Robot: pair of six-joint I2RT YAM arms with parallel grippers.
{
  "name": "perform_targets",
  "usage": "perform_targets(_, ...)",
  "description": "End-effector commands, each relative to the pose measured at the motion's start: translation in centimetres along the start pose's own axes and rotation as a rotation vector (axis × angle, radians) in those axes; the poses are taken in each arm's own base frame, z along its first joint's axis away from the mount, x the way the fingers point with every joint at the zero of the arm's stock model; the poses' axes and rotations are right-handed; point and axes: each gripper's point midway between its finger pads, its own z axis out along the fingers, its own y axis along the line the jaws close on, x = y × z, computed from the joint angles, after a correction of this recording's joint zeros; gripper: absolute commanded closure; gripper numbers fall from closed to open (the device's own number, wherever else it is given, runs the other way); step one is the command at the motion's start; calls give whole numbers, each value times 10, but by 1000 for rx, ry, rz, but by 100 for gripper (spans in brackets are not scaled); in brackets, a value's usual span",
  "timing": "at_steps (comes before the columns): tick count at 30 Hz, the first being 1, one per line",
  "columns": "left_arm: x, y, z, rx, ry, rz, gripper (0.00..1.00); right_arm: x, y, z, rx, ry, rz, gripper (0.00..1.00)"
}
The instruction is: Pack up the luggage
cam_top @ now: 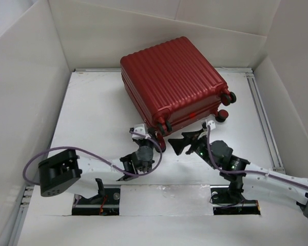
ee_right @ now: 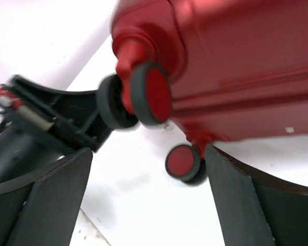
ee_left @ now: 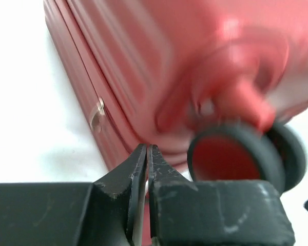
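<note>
Luggage (cam_top: 169,77): one unit, shell halves shut, lying flat on the desk (cam_top: 92,107) toward the far centre. Seen from the arm bases, the ribs, and so the long axis, run roughly from 11 o'clock to 5 o'clock. The wheel end (cam_top: 222,115) faces the arms.

Left gripper (cam_top: 159,144): fingers pressed together with nothing between them. It sits just beside the near-left wheel corner, with the luggage at its 12 o'clock. Whether it touches the shell cannot be told.

Right gripper (cam_top: 187,142): fingers spread wide and empty. It is near the middle of the wheel end, with the luggage at its 12 to 1 o'clock and not touching.

Judgement: the left gripper is marginally the nearer of the two. Any coming move depends on approaching the wheel end, since both grippers face that end.

Count: one luggage, two grippers. At least three casters are distinct from above; a fourth cannot be confirmed. No loose items are visible on the desk.
</note>
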Motion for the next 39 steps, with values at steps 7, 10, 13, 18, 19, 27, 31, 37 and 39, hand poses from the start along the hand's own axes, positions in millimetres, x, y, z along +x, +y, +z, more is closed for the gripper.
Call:
perform_targets(7, -25, 20, -1, -19, -35, -153, 100, -39, 53, 50, -57, 20, -56, 1)
perform_targets(10, -19, 21, -2, 7, -16, -151, 100, -34, 53, 61, -35, 41, -66, 1)
perform_targets(13, -6, 6, -3, 93, 36, -127, 100, -39, 49, 64, -4, 21, -65, 1)
perform_targets(18, 17, -11, 1, 144, 84, -62, 58, -44, 50, 60, -8, 12, -62, 1)
perform_targets(19, 16, -15, 3, 145, 82, -66, 52, -48, 52, 58, -12, 3, -58, 1)
perform_targets(27, 22, -20, 23, 148, 94, -10, 35, -48, 53, 57, -29, 14, -49, 1)
perform_targets(31, 19, -11, 39, 131, 80, -13, 36, -46, 56, 56, -47, 23, -49, 1)
perform_targets(37, 26, -23, 46, 171, 85, 13, 43, -47, 55, 56, -39, 19, -49, 1)
perform_targets(39, 34, -23, 46, 177, 98, 24, 48, -42, 51, 58, -20, 34, -56, 1)
